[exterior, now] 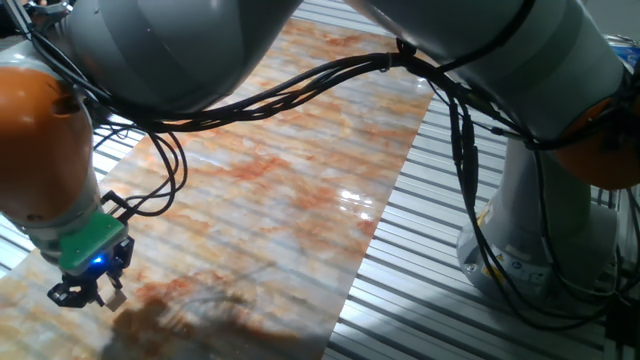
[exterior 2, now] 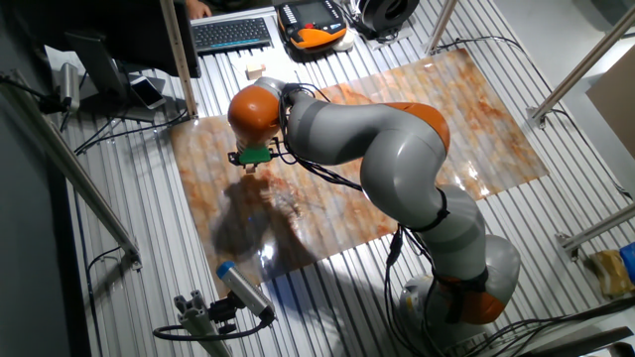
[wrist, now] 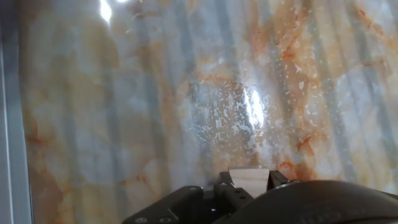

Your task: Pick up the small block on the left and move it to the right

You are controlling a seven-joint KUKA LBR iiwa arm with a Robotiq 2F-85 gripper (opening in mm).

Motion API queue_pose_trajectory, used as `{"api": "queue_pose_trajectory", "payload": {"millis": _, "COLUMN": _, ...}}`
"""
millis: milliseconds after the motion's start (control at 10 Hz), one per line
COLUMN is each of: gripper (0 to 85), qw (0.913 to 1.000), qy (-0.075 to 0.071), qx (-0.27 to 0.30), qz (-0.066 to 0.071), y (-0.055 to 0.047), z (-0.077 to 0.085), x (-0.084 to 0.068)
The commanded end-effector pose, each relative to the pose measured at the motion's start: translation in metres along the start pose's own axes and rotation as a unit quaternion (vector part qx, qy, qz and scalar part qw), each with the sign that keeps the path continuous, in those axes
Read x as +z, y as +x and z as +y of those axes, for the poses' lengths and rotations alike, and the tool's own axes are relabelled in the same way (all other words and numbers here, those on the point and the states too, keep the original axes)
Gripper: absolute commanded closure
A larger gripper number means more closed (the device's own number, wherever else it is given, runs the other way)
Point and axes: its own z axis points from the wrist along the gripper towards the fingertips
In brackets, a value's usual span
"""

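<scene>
The small block (wrist: 249,177) is a tiny light-tan cube that shows at the bottom of the hand view, held between the dark fingers. My gripper (exterior: 97,293) is shut on it and hangs a little above the marbled board (exterior: 290,170), near the board's left end, with its shadow on the surface below. In the other fixed view the gripper (exterior 2: 250,166) sits under the green wrist ring over the board's (exterior 2: 466,129) near-left part; the block is small but can be made out there.
The arm's grey links and black cables (exterior: 330,75) arch over the board. The robot base (exterior: 540,230) stands on the slatted metal table. Behind the board lie a keyboard (exterior 2: 230,33), an orange pendant (exterior 2: 316,25) and a larger pale block (exterior 2: 256,70).
</scene>
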Motion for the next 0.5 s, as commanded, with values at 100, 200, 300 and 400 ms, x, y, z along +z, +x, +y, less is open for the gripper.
{"api": "queue_pose_trajectory", "payload": {"millis": 100, "gripper": 85.0, "qw": 1.0000, "qy": 0.000, "qx": -0.001, "qz": 0.000, "y": 0.0000, "z": 0.0005, "x": 0.0014}}
{"api": "queue_pose_trajectory", "payload": {"millis": 200, "gripper": 85.0, "qw": 1.0000, "qy": -0.001, "qx": -0.001, "qz": 0.000, "y": -0.0001, "z": 0.0005, "x": 0.0014}}
{"api": "queue_pose_trajectory", "payload": {"millis": 300, "gripper": 85.0, "qw": 1.0000, "qy": -0.001, "qx": -0.002, "qz": 0.001, "y": -0.0001, "z": 0.0004, "x": 0.0017}}
{"api": "queue_pose_trajectory", "payload": {"millis": 400, "gripper": 85.0, "qw": 1.0000, "qy": -0.001, "qx": -0.004, "qz": 0.001, "y": -0.0001, "z": 0.0004, "x": 0.0021}}
